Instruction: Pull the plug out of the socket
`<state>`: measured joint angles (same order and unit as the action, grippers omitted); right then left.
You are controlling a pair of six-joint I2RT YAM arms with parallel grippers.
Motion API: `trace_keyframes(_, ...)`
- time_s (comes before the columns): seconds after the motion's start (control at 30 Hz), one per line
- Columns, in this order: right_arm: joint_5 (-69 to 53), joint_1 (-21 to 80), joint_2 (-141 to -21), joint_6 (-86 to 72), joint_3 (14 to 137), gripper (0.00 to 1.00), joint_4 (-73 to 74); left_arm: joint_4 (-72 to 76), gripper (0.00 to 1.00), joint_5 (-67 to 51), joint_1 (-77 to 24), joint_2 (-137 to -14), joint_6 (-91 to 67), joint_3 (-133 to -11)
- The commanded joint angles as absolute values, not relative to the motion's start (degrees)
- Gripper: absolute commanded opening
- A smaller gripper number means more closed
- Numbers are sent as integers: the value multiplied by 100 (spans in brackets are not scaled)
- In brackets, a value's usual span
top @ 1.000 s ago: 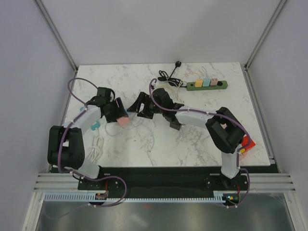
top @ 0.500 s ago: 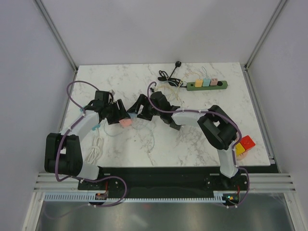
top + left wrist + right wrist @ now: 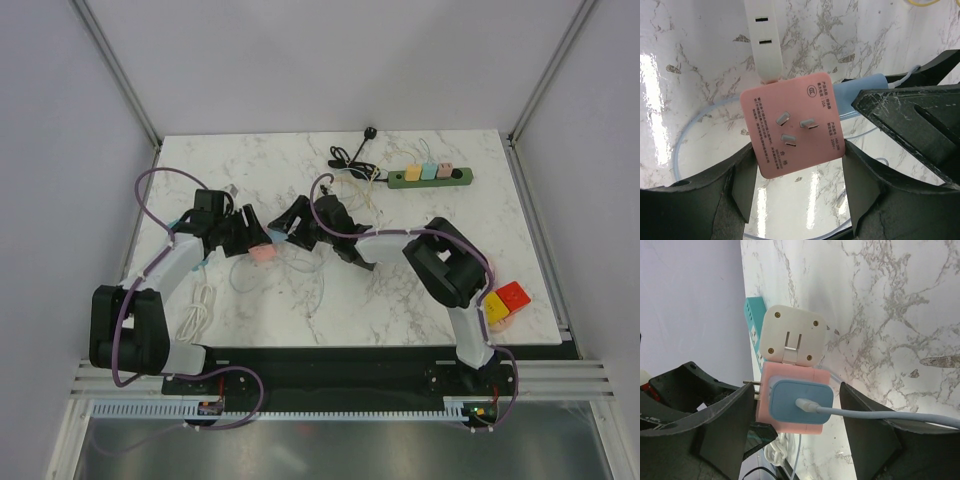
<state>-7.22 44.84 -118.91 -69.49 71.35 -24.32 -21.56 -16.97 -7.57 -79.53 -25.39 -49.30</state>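
Over marble tabletop [image 3: 400,290], left fingers [image 3: 742,185] grasp pink socket [image 3: 795,145]; right fingers [image 3: 725,425] straddle its blue plug [image 3: 790,392], unclenched.

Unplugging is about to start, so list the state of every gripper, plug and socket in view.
Pink square adapter, clamped in the left gripper, prongs bare.
Blue rounded plug, seated in the pink adapter, cable attached.
Right gripper, open, jaws either side of the blue plug.
White square block, butted against the pink adapter.
Green power strip, three small plugs seated.

Glossy marble table [image 3: 260,160], matt pink plastic socket [image 3: 795,125], smooth blue plastic plug [image 3: 801,400]
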Motion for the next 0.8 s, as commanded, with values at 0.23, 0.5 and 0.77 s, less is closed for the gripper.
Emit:
trace_keyframes(0.23,-624,4535,-12190,-7304,7031,59,-3067,-1749,2,-1960,-773,-7682,-2417,-4922)
trace_keyframes(0.5,-659,4535,-12331,-7549,6996,20,-3498,-1749,2,-1732,-773,-7594,-2496,-4869)
trace_keyframes(0.77,-237,4316,-12094,-7910,6443,0,-3989,-1811,2,-434,-773,-6849,-2733,-4597)
